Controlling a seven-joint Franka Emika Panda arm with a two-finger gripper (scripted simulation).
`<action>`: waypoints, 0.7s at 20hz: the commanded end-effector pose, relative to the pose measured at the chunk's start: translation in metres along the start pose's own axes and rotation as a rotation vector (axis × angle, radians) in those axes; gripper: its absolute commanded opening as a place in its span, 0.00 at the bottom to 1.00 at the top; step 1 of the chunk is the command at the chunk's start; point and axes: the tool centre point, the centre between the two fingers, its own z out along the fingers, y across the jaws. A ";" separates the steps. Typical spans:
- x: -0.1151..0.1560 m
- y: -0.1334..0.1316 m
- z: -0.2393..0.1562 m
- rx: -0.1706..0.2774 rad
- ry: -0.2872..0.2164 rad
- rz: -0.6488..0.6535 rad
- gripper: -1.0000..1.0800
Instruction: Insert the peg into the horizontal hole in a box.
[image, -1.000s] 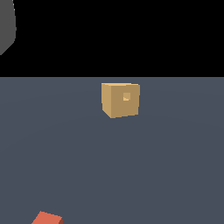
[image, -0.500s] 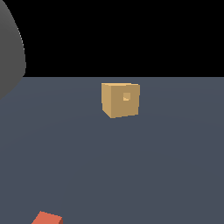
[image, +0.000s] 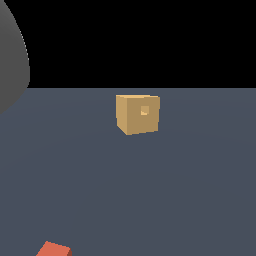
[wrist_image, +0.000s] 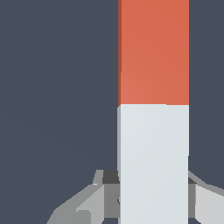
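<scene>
A: How does the claw (wrist_image: 153, 205) stand?
B: Its fingers (wrist_image: 83, 205) flank the peg's (wrist_image: 153, 109) white half; whether they grip it cannot be told.
A: And the peg?
B: Orange-red beyond the white, on the grey floor (image: 175, 200).
A: The box (image: 137, 114)?
B: Well apart, hole (image: 144, 110) facing the exterior camera.
A: Changes?
B: The grey arm (image: 11, 60) bulks larger.

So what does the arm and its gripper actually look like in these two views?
In the wrist view the gripper is plain light grey with darker grey inner parts, blocky and angular, with the jaws on either side of the peg. No cables or markings show. In the exterior view only a smooth, rounded dark grey bulge of the arm enters at that view's left edge, unmarked.
</scene>
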 end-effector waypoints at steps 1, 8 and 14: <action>0.001 0.000 0.000 0.000 0.000 -0.001 0.00; 0.027 0.015 -0.005 0.000 -0.001 -0.035 0.00; 0.087 0.045 -0.017 0.000 -0.001 -0.111 0.00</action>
